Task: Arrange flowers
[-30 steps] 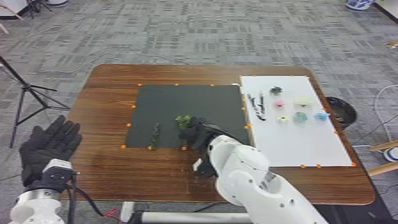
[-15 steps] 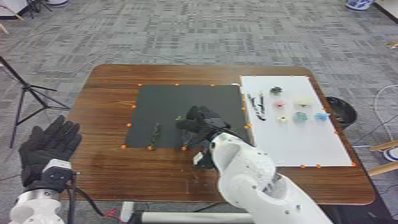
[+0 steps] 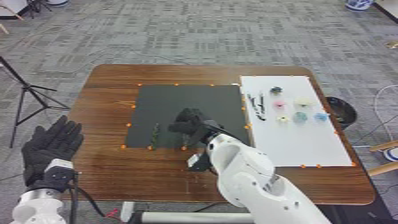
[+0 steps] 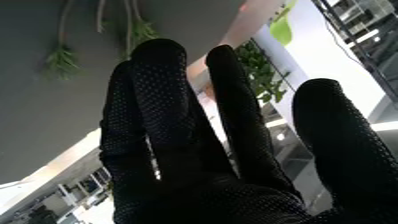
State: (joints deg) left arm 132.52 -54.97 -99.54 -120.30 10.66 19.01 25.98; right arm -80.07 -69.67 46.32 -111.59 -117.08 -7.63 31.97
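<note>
My right hand (image 3: 190, 121) is over the black mat (image 3: 173, 97), covering part of it. In the right wrist view the hand (image 4: 164, 120) has straight fingers, with green sprigs (image 4: 62, 62) on thin stems on the dark surface beyond them. A thin green stem (image 3: 155, 135) lies on the mat, left of the right hand. Pink (image 3: 279, 103), cream (image 3: 303, 101), teal (image 3: 299, 116) and blue flowers (image 3: 321, 116) lie on the white sheet, beside dark stems (image 3: 258, 107). My left hand (image 3: 51, 144) hovers open at the table's left edge.
The white sheet (image 3: 306, 147) covers the table's right side. Small orange markers line the mat and sheet. A dark round bin (image 3: 342, 111) stands beyond the right edge of the brown table (image 3: 115, 172), and a tripod (image 3: 31, 90) stands off to the left.
My right hand first moved toward the mat's far side, then slightly left. The green sprig beside it earlier is now hidden in the head view. My left hand has barely moved.
</note>
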